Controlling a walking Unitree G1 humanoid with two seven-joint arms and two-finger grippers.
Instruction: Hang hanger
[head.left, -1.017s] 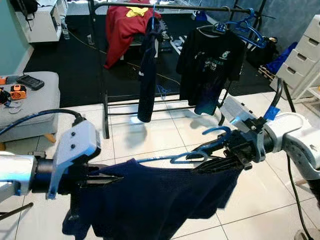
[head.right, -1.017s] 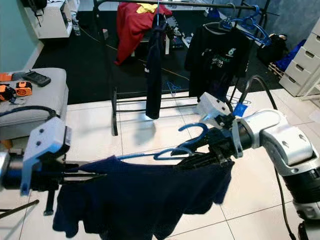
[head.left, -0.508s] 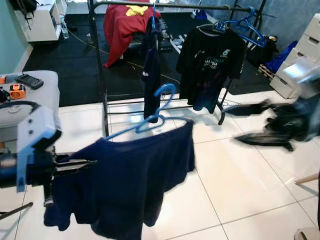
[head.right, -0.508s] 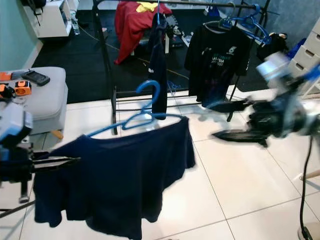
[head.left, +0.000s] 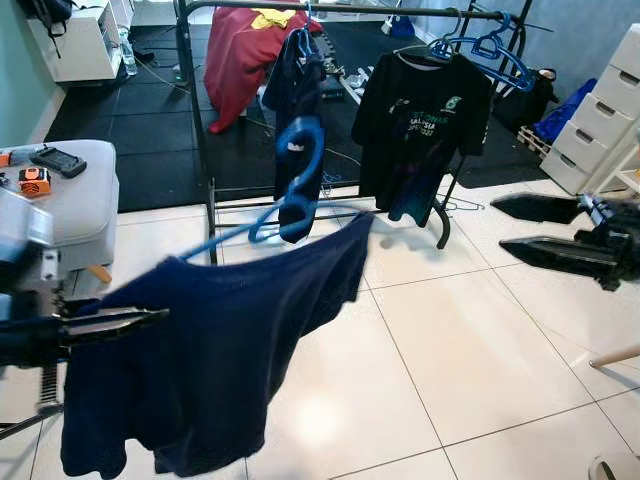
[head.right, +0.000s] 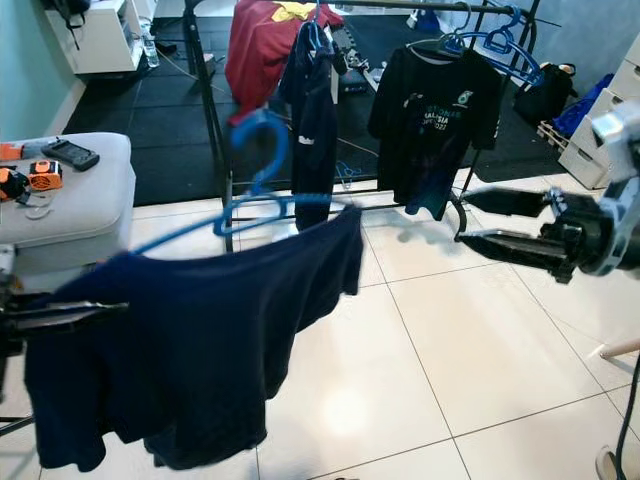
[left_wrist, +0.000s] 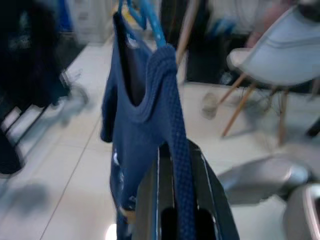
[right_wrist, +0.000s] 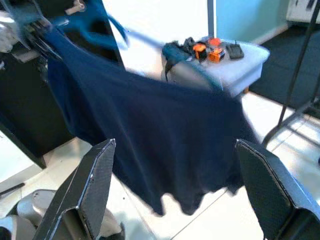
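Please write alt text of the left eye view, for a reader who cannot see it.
The left gripper, at the lower left, is shut on the shoulder of a navy shirt that hangs on a blue hanger. The open right gripper is apart from it, at the right. Behind stands a black clothes rack with hung garments.

**A lived-in room at home, used for drying and storing clothes**

This looks like a room in a home. The floor is pale glossy tile (head.left: 470, 350) that gives way to a dark mat (head.left: 150, 120) farther back. A black clothes rail (head.left: 340, 10) stands across the middle, hung with a black printed T-shirt (head.left: 420, 130), a navy garment (head.left: 240, 60) and spare blue hangers (head.left: 490, 50). A white chest of drawers (head.left: 605, 110) stands at the right, a white shelf unit (head.left: 75, 40) in the far left corner beside a teal wall (head.left: 15, 90). A grey padded stool (head.left: 75, 205) holds small gadgets, possibly a remote. The left wrist view, though blurred, shows a white chair on wooden legs (left_wrist: 270, 65).
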